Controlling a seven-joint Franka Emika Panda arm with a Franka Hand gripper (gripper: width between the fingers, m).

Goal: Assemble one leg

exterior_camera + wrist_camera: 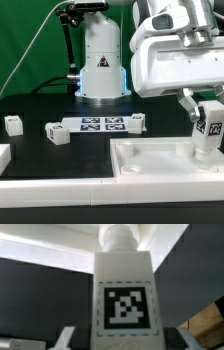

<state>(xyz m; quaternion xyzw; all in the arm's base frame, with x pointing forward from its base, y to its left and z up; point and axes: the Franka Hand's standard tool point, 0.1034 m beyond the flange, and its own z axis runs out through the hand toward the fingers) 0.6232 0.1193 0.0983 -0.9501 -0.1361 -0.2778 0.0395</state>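
- The large flat white square tabletop with a raised rim is lying on the black table. No post is standing on the part in view except the one being carried.
- The arm's white 2-finger gripper is hanging over the tabletop's near corner, at the exterior view's right. Its fingers are pinching the leg from 2 sides.
- The marker board is lying well apart, toward the exterior view's left.
- The leg, a small white plastic rectangular post with a black-and-white tag, is standing upright at that corner. The wrist view is showing its round peg pointing away from the camera.
- 3 similar white posts are lying loose near the board.
- Judged from this, pick-up and carry are looking done. Seating is impossible to confirm, and twisting home and release are looking left to do.
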